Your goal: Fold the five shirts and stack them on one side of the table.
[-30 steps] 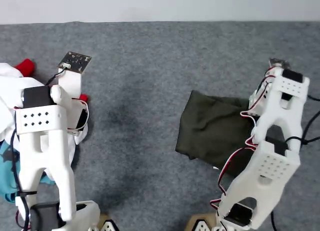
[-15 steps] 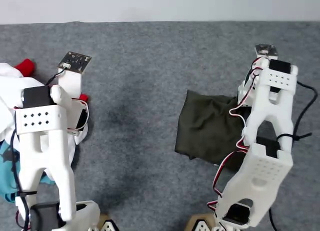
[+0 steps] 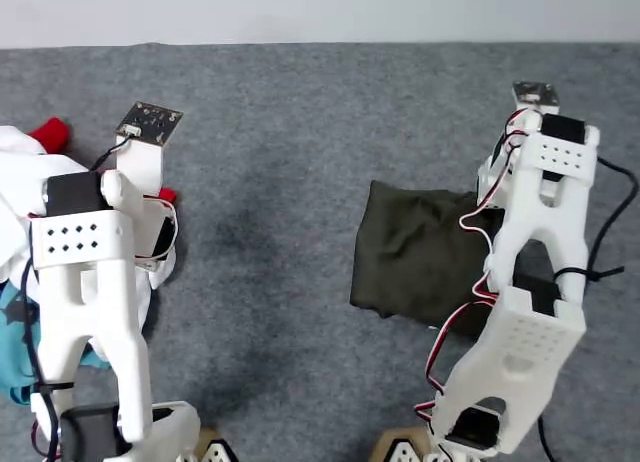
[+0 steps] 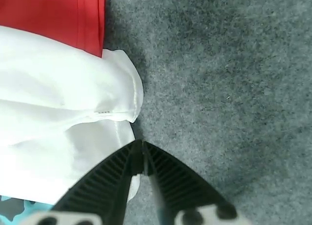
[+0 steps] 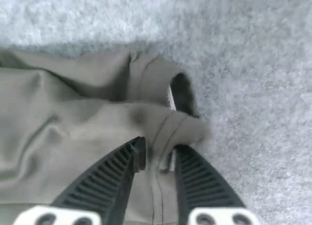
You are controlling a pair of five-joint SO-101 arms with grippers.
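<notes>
The grey worktop (image 3: 270,132) carried a heap of shirts (image 3: 18,167) at my left edge, a white shirt (image 4: 58,103) touching a red shirt (image 4: 53,15), probably waiting their turn. The olive shirt (image 3: 410,257) lay crumpled on the right side. My right gripper (image 5: 158,159) was parted around a fold at its hem, I judged to pull it flat. My left gripper (image 4: 143,159) hung closed and empty at the white shirt's edge. I could read no writing anywhere.
</notes>
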